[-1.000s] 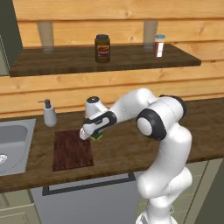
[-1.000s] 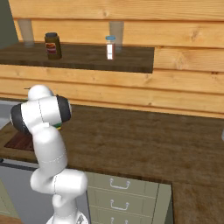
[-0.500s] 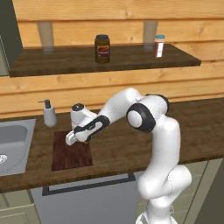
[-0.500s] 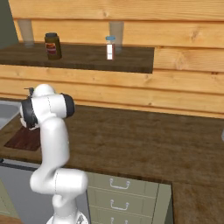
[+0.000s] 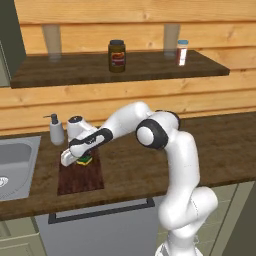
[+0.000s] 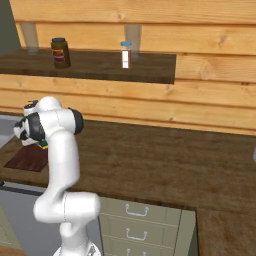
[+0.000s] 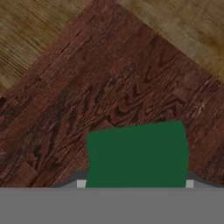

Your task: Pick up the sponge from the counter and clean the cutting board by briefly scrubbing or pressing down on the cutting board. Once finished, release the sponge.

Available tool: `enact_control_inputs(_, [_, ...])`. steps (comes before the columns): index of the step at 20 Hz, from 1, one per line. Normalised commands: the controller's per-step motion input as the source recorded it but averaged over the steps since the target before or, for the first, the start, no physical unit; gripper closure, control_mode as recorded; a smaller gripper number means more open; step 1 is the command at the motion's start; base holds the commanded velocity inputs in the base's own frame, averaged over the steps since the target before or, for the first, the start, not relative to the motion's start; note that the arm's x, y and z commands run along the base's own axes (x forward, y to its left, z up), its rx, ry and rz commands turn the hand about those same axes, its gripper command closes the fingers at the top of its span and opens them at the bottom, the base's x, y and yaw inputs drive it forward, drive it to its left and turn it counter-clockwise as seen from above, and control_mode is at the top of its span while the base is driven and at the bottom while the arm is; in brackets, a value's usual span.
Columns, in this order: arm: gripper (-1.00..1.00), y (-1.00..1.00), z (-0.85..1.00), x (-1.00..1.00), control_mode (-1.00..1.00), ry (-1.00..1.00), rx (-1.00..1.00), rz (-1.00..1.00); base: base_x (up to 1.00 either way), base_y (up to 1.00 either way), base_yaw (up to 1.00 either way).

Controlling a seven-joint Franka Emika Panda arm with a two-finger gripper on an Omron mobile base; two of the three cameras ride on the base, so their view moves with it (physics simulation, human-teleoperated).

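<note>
wooden counter [image 5: 130, 172], arm stretched low leftward, pincer [image 5: 80, 161] clasping sponge [image 5: 85, 160] over cutting board [image 5: 80, 175]

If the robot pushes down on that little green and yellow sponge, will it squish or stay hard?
The small green-topped, yellow-bottomed sponge would probably squish a little; it looks like a soft foam block. It's tiny beside the dark reddish-brown wooden cutting board, so likely very light. The gripper holds it flat over the board, and being blocky, it shouldn't roll.
</note>
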Motion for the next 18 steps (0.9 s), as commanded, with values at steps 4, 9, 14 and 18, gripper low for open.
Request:
enact_control_inputs(4, [1.00,1.00,-1.00,-0.84,-1.00,0.14,0.00,-0.01,0.00,0.00,0.00])
enact_control_inputs(9, [1.00,1.00,-0.94,-1.00,-1.00,0.02,-0.01,-0.02,0.00,0.00,0.00])
enact_control_inputs(14, [1.00,1.00,-0.71,-1.00,-1.00,0.00,-0.05,-0.01,0.00,0.00,0.00])
enact_control_inputs(18, [1.00,1.00,-0.63,-1.00,-1.00,0.00,-0.07,0.00,0.00,0.00,0.00])
